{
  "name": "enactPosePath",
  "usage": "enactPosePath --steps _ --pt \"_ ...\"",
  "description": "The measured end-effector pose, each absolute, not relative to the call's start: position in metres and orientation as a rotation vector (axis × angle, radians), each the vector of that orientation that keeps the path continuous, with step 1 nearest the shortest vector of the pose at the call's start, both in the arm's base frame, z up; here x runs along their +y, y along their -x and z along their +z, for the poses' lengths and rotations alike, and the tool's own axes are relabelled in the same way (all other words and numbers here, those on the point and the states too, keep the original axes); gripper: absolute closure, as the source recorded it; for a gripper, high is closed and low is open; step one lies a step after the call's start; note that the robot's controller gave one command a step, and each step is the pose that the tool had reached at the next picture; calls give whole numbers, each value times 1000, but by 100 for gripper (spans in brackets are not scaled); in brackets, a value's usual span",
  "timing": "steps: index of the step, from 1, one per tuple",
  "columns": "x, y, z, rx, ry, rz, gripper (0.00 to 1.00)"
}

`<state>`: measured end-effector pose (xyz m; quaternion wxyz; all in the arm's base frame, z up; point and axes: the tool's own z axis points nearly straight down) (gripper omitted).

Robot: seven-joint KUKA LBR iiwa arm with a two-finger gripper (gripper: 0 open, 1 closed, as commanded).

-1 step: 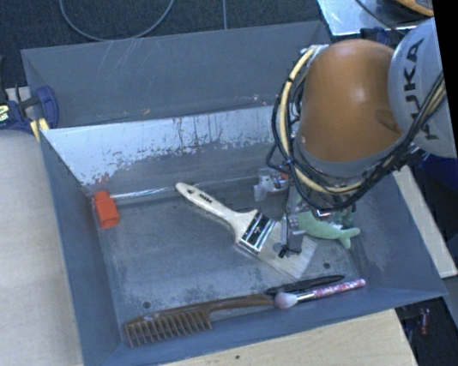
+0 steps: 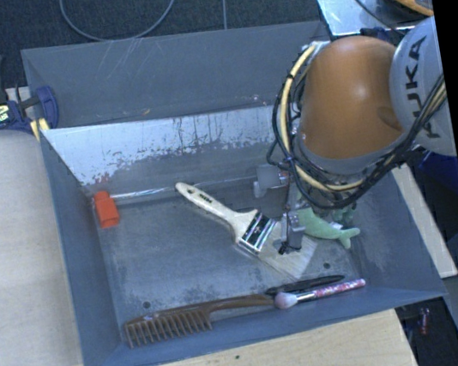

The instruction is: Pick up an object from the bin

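My gripper (image 2: 287, 237) hangs low in the right part of the bin, under the arm's wrist. It sits right at the bristle end of a paintbrush (image 2: 216, 209), which has a cream handle and a metal ferrule and lies slantwise with its handle towards the upper left. A green fish-shaped toy (image 2: 328, 229) lies just to the gripper's right, partly hidden by cables. In front of the gripper, a makeup brush (image 2: 321, 290) with a pink patterned handle lies along the near wall.
A brown comb (image 2: 182, 320) lies along the near wall at the lower left, its handle reaching the makeup brush. A small orange block (image 2: 106, 209) sits at the far left by the back wall. The arm and its orange cover hang over the bin's right side.
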<state>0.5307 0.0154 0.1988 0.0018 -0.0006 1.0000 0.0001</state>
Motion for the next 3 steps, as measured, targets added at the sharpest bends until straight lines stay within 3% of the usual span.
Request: enactPosePath --steps 1,2,3 --pt "-26 -545 125 3123 274 -2 0" --pt "-29 -562 72 3087 496 -2 0" --pt "-27 -576 72 3026 794 -9 0"
